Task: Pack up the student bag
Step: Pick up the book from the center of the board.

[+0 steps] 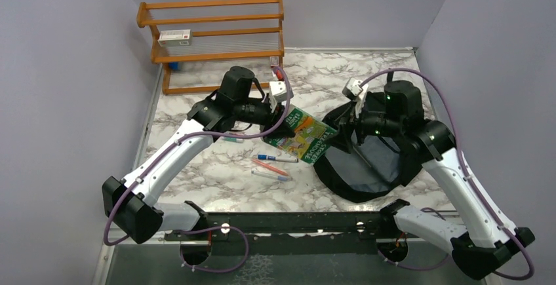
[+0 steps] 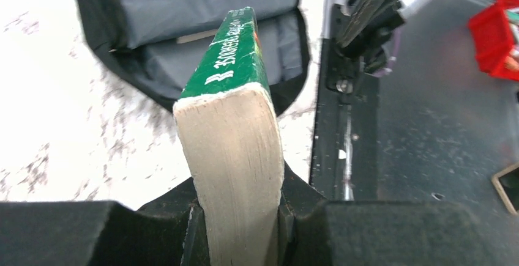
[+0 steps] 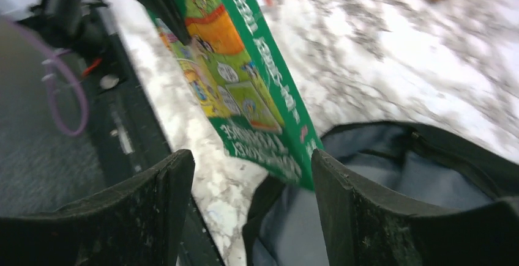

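Student bag (image 1: 367, 167) under right gripper (image 3: 248, 163), beside book (image 1: 303, 134).

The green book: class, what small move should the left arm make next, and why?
Probably carry the book rightward into the bag: the left gripper clamps it, and its corner only reaches the open bag's rim.

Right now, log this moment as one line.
left gripper: shut on green book | right gripper: open over unzipped student bag | pens: loose on table
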